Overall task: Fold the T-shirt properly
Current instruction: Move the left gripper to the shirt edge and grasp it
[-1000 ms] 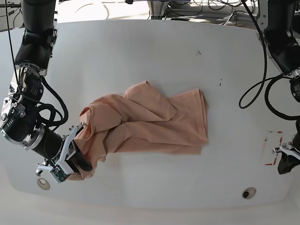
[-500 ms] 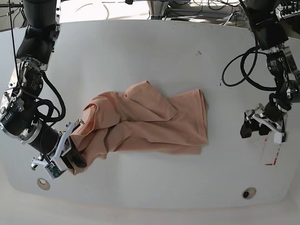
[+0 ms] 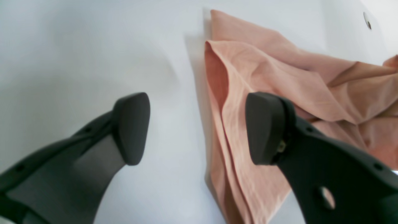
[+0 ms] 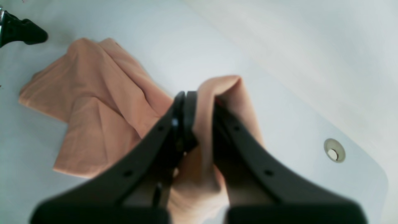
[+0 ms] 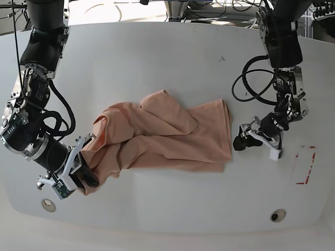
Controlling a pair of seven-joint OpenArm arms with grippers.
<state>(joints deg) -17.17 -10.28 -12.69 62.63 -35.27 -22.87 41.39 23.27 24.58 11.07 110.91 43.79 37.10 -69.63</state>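
The T-shirt lay crumpled and partly folded near the middle of the white bench, its straight folded edge facing the right side of the bench in the base view and its bunched end reaching toward the front left corner. The right gripper was closed tight on that bunched end, with a fold of pink cloth pinched between its dark fingers and standing up above them. The left gripper hung just beside the shirt's straight edge, its jaws spread wide and holding nothing; in its wrist view one finger was over bare bench and the other over the cloth's edge. Red tape marks sat near the right edge of the bench.
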